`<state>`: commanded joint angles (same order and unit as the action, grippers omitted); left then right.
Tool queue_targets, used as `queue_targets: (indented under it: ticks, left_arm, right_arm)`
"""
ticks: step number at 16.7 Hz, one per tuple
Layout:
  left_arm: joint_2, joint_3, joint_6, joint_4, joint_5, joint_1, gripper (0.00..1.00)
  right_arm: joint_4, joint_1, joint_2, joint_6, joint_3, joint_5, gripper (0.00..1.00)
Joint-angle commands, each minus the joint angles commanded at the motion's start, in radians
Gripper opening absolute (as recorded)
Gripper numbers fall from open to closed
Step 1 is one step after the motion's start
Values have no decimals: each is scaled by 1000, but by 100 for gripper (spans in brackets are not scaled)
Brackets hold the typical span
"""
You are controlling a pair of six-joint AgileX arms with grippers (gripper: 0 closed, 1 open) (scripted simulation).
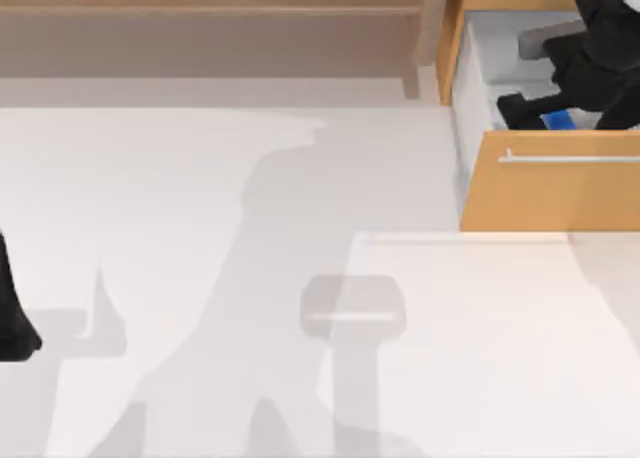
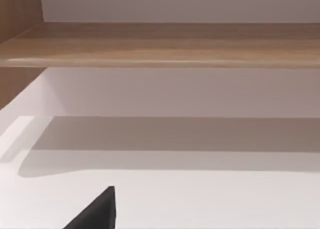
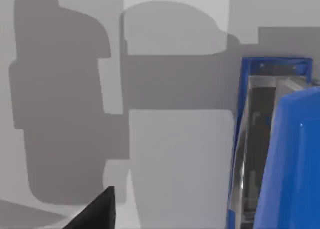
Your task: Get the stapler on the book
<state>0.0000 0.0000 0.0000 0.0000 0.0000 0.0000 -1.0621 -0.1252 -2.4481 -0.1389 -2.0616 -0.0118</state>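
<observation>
Blue stapler [image 1: 560, 121] lies inside the open wooden drawer [image 1: 550, 193] at the counter's [image 1: 200, 278] far right, and my right gripper [image 1: 535, 106] hangs down into that drawer just beside it, with the stapler's blue body and dark underside looming close in the right wrist view [image 3: 280, 154]; whether the gripper is apart or together I cannot tell. Risk, as I judge it: an off-centre closure could nudge the stapler against the drawer wall or let it slip on the lift, and the arm could clip the drawer front with its metal handle [image 1: 570, 159] on the way out. My left gripper [image 1: 15, 328] sits parked at the counter's left edge.
</observation>
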Motion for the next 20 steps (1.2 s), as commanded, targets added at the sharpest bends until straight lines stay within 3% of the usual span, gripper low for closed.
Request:
queue_targets:
  ticks: [6, 19, 20]
  left_arm:
    - [0, 0, 0, 0, 0, 0, 100]
    - [0, 0, 0, 0, 0, 0, 100]
    - [0, 0, 0, 0, 0, 0, 100]
  right_arm:
    - [8, 1, -12, 0, 7, -1, 100]
    - [8, 1, -12, 0, 7, -1, 2]
    - [8, 1, -12, 0, 7, -1, 0]
